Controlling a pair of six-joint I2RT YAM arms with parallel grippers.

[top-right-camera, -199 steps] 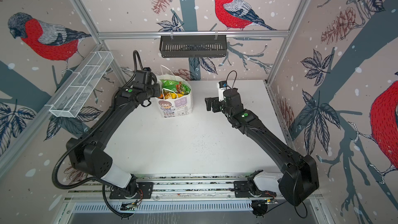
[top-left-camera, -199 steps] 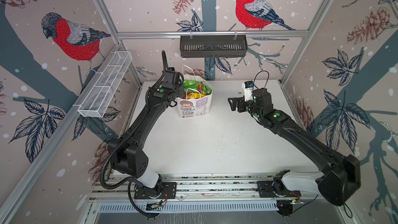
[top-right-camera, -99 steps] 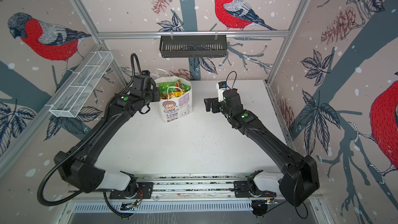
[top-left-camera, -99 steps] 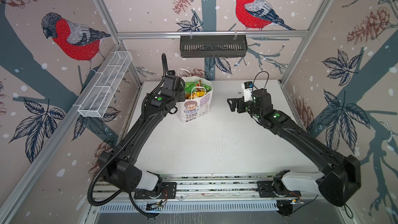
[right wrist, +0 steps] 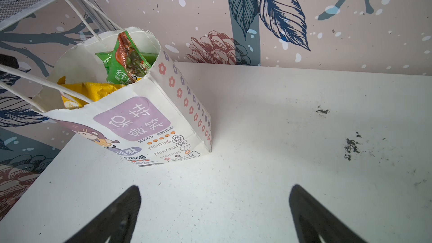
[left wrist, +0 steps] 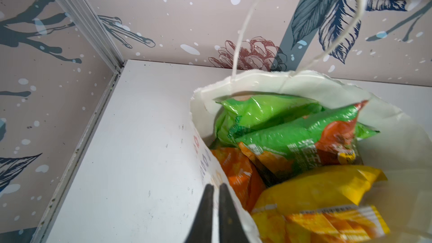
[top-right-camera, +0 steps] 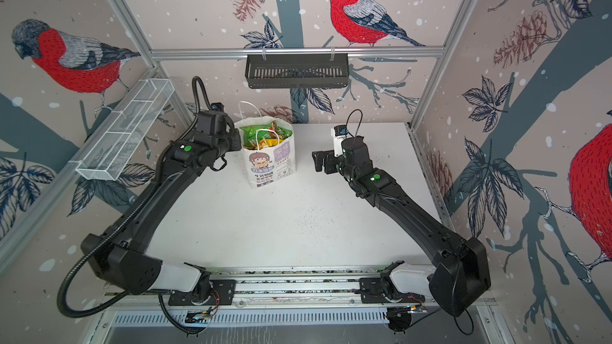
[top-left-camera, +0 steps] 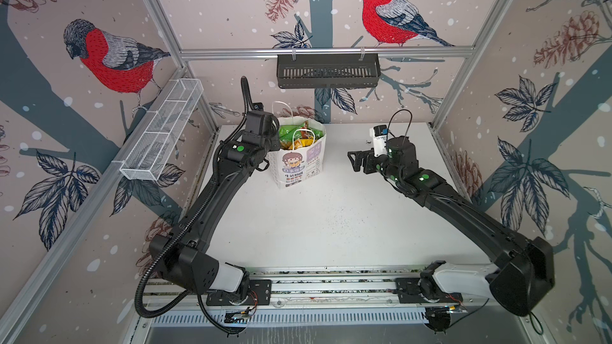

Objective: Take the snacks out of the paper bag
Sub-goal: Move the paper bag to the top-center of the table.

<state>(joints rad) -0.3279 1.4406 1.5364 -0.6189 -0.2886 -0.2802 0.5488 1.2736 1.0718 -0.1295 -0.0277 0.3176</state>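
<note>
The white paper bag [top-left-camera: 299,165] [top-right-camera: 270,168] with a cartoon girl and lilac panels stands at the back left of the table, with its mouth open. Snacks [top-left-camera: 293,135] [top-right-camera: 265,135] fill it to the top: green packets [left wrist: 280,132], an orange one [left wrist: 236,171] and a yellow one [left wrist: 315,190]. My left gripper [left wrist: 216,187] is at the bag's left rim [left wrist: 205,150]. Its fingers are almost together, and the paper rim passes to the right of them. My right gripper [right wrist: 215,192] [top-left-camera: 354,162] hangs wide open and empty over bare table, right of the bag [right wrist: 131,118].
A black slotted basket [top-left-camera: 328,71] hangs on the back wall above the bag. A white wire basket [top-left-camera: 162,134] is fixed to the left wall. The back wall stands close behind the bag. Dark specks [right wrist: 350,146] mark the table at the back right.
My left arm has pulled back and risen while its gripper stayed at the bag's left rim. The bag tipped, then settled. The right arm has not moved.
</note>
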